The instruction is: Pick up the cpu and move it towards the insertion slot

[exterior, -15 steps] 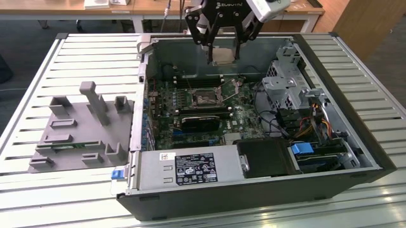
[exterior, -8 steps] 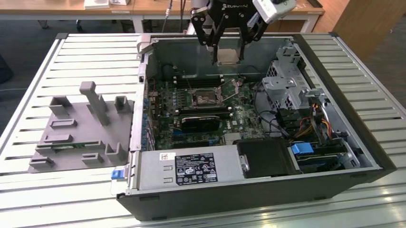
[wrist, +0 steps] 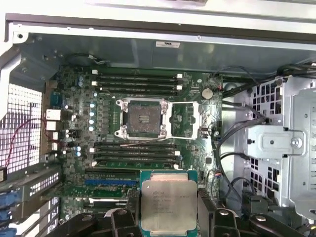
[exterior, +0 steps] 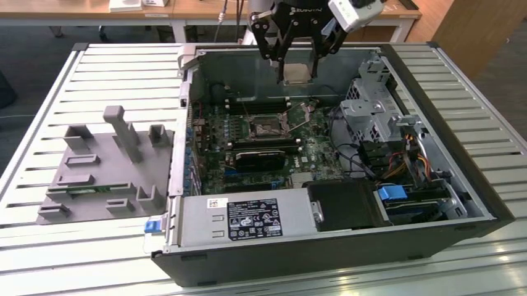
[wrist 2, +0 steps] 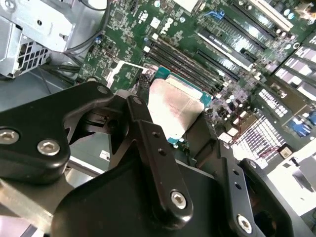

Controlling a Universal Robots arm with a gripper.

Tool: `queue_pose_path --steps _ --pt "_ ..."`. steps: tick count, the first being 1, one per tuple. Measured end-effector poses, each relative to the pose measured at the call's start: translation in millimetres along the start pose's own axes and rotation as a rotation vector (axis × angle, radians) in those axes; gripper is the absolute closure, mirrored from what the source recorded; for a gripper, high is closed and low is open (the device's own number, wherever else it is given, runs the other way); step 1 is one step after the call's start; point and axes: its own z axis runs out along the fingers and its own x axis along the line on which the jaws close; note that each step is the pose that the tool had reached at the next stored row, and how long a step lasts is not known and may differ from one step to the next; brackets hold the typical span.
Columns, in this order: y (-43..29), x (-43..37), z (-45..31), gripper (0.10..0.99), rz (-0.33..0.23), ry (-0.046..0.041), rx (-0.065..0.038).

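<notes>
Gripper (exterior: 298, 58) hangs over the far edge of the open computer case (exterior: 461, 185), fingers closed on the cpu (exterior: 297, 71) (silvery top facing the camera). Insertion slot (exterior: 269, 125) sits on the motherboard (exterior: 247, 148) below the jaws, well apart, frame open.

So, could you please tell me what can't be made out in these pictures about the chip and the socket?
- The chip: parts of its left and right edges, hidden by the fingers in the first wrist view.
- The chip's underside: turned away in both wrist views.
- The socket: its pins are too small to judge in the first wrist view.
- The socket in the exterior view: detail too small.
</notes>
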Motion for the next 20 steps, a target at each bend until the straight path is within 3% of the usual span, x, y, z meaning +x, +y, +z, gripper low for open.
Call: queue_pose_path --steps 12,20 --pt "36.9 0.1 9.1 0.545 0.0 0.0001 0.0" --pt "57.4 3.3 13.1 0.545 0.0 0.0 0.0"
